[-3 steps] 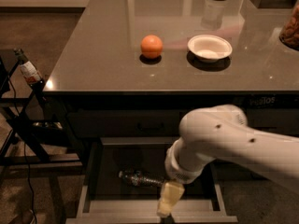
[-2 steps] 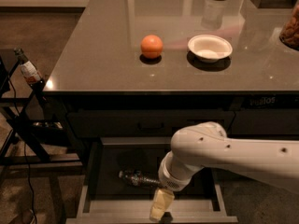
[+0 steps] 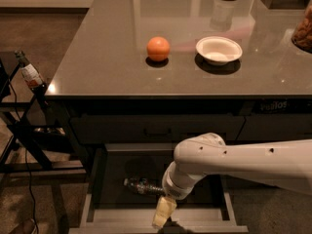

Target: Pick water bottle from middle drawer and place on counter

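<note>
Clear crinkly plastic water bottle [image 3: 140, 185] lies sideways in the pulled-out grey-walled middle drawer [image 3: 112, 218] — tool [image 3: 163, 212] hangs at its 5 o'clock, probably lining up; open or closed, cannot tell.

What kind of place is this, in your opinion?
Probably a kitchen or break room: a glossy counter carries an orange and a white bowl, and the middle drawer below stands open. The gripper hangs over it, close to the water bottle.
</note>
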Robot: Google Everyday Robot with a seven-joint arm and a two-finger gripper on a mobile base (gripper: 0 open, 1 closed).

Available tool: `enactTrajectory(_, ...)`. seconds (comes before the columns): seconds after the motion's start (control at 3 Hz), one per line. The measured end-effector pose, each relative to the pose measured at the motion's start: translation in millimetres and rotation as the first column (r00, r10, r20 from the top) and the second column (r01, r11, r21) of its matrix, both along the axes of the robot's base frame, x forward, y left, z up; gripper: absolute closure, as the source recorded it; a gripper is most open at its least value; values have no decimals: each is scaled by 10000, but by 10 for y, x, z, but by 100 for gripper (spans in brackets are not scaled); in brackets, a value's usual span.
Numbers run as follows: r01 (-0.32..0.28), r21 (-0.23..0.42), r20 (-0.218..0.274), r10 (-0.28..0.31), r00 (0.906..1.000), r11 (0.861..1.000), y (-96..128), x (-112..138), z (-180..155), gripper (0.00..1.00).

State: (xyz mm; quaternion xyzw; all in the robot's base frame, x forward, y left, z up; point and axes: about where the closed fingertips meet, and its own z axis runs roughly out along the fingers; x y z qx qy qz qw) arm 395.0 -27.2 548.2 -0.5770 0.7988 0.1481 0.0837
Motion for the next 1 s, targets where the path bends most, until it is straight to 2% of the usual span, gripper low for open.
enactTrajectory(0.33,161,372,-34,-160,9999,9992,60,22,-101,0)
enactTrajectory(0.67,619,1305,206,-652,9977,9895,192,231,-306,0)
enactTrajectory(1.0,904,1826,510,-1013,9936,9790,299,473,-474,0)
